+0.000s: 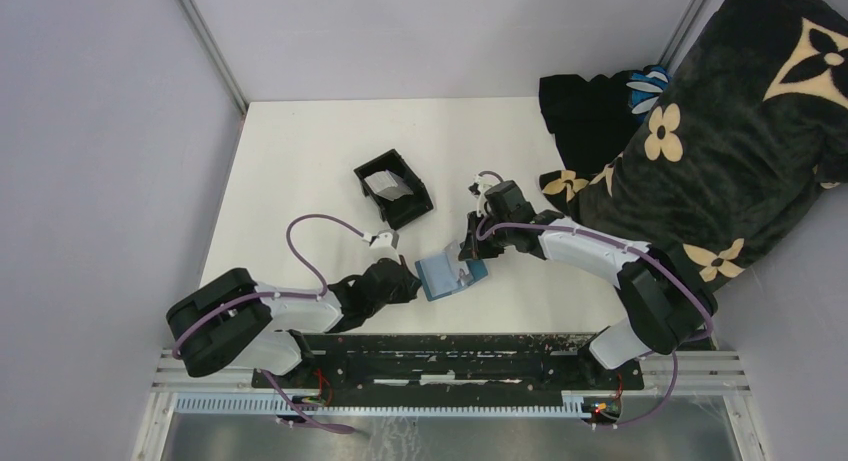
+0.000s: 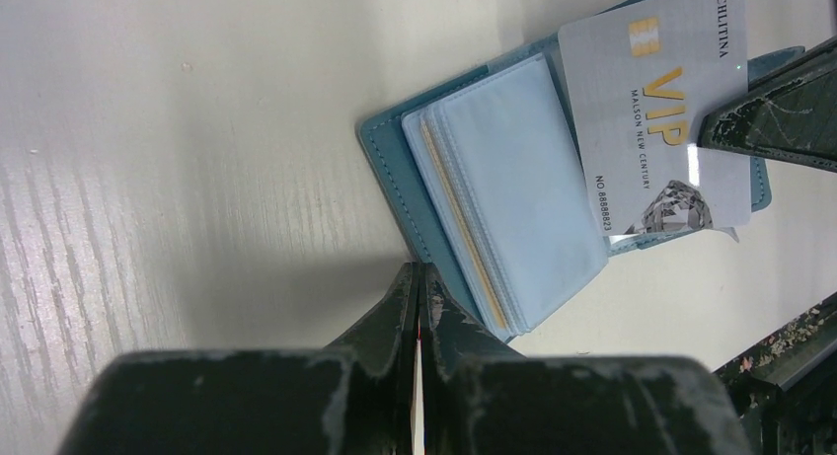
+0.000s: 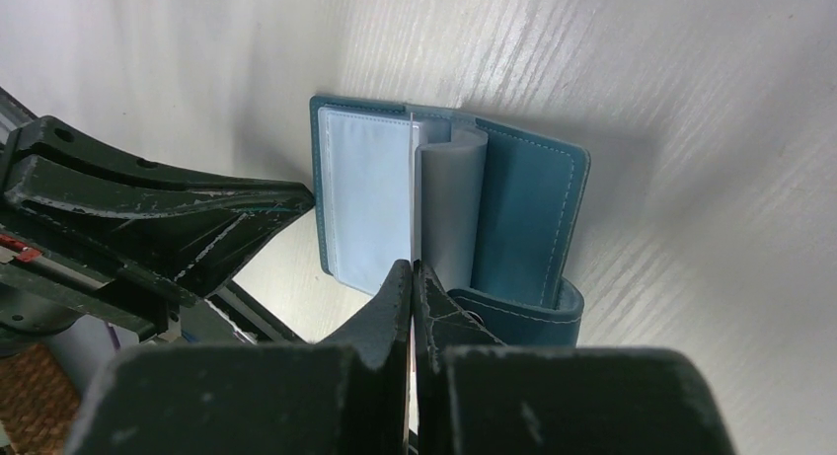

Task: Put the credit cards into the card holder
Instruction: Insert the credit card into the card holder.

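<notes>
The teal card holder (image 1: 445,278) lies open near the table's front, its pale blue sleeves (image 2: 513,198) facing up. My left gripper (image 1: 408,276) is shut on the edge of its cover (image 2: 395,169), the tips (image 2: 417,269) meeting right at the stitched rim. A grey-white credit card (image 2: 642,110) with gold VIP lettering hangs over the holder's far half, and my right gripper (image 1: 468,253) is shut on it. In the right wrist view that card is edge-on between the jaws (image 3: 412,267), beside a curled-up sleeve (image 3: 449,198). More pale cards lie in the black box.
A black open-topped box (image 1: 395,189) stands behind the holder, left of centre. A black blanket with cream flowers (image 1: 700,131) covers the table's right side and back right corner. The arms' mounting rail (image 1: 450,351) runs along the front edge.
</notes>
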{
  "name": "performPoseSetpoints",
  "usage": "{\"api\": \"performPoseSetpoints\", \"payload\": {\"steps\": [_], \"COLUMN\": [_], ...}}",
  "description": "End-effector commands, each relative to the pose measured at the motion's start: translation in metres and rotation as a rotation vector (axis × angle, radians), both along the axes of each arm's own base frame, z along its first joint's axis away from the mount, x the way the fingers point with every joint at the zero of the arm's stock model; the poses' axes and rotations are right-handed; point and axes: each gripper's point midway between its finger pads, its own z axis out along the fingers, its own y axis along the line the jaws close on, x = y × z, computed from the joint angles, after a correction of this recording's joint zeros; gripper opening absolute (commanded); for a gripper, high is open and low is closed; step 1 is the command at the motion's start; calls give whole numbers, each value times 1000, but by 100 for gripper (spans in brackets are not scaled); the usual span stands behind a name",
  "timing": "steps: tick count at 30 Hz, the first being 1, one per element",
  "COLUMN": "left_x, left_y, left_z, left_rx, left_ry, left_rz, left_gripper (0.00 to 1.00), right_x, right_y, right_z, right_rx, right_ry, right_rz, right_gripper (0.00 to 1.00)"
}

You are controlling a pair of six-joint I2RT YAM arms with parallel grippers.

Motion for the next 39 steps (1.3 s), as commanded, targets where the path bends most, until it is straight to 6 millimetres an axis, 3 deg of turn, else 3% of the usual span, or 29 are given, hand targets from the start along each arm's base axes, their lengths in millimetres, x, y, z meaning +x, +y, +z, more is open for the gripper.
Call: {"api": "performPoseSetpoints", "payload": {"steps": [1,12,27,39], "left_x": [4,7,5,3], "left_y": [-3,-5,-6,-9], "left_z": [3,3,2,1], "left_rx": [9,25,30,36], "left_ry": [-9,-11,-9,-10], "left_rz": [15,13,8,-1], "left_gripper": [4,4,4,4], "right_x": [5,2,2,-4], "right_y": [7,-2,-16,-13], "right_z": [16,1,1,-14], "right_rx": [82,106,116,150], "right_ry": [-33,11,-4,45], "right_rz": [-4,-31,-130,-165], "right_gripper": [1,1,1,1]}}
